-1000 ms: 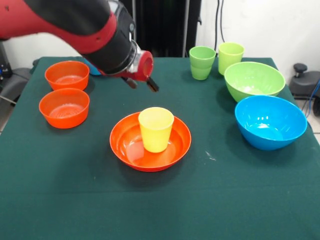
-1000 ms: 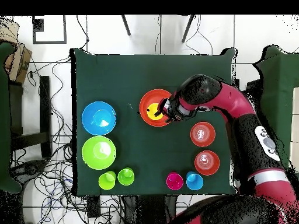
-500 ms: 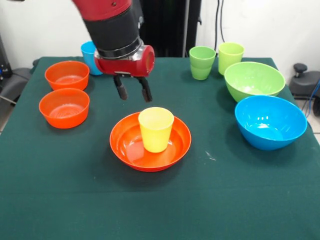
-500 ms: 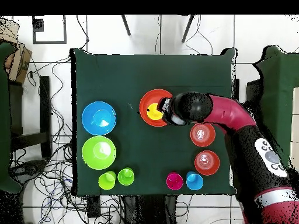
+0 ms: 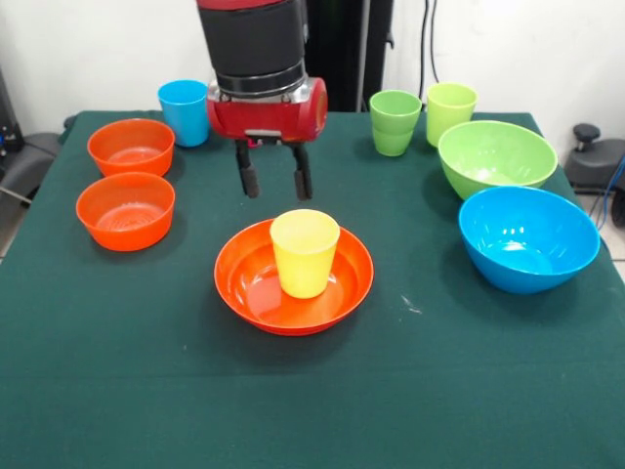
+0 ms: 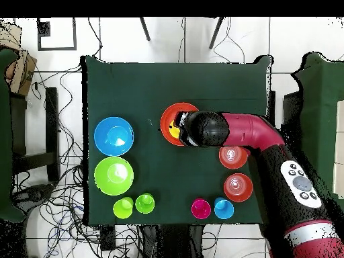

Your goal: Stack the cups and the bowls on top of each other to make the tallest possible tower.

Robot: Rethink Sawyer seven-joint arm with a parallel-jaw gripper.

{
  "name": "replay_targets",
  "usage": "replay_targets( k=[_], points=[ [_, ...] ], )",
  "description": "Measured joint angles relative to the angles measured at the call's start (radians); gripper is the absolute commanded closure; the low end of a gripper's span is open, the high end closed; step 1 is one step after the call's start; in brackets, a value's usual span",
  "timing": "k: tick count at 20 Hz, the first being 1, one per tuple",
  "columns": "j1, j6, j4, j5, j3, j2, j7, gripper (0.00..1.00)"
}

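— While you look across the green tabletop [image 5: 117, 391], where do you find the gripper [image 5: 276, 182]?

— You see it hanging upright just behind the yellow cup [image 5: 304, 252], its tips a little above the cup's rim. Its jaws are spread and hold nothing.

— And where is your tower?

— You have only its start: the yellow cup stands upright inside the wide orange bowl [image 5: 294, 277], near the middle of the tabletop.

— What about the small orange bowls?

— You see two of them side by side at the left of the front view, one [image 5: 131, 146] behind the other [image 5: 125, 210], both upright and empty. The sky blue cup [image 5: 184, 111] stands just behind them, beside the arm.

— And your right side?

— You find the large blue bowl [image 5: 528, 238] with the lime green bowl [image 5: 497, 156] behind it, near each other. Behind those stand two light green cups, one [image 5: 395, 122] darker than the other [image 5: 450, 110].

— Does the overhead view add anything for you?

— You can pick out a pink cup [image 6: 201, 208] next to the sky blue one, at the table's edge near the robot's base.
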State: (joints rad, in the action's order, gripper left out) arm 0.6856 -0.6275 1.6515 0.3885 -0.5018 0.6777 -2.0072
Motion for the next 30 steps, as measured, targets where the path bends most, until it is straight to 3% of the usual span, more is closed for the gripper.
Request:
replay_targets(
  k=[16,30],
  points=[
    [-0.001,0.016,0.114,0.003,0.000,0.087,0.000,0.00],
    [-0.016,0.102,0.210,0.006,0.001,0.091,0.000,0.00]
  ],
)
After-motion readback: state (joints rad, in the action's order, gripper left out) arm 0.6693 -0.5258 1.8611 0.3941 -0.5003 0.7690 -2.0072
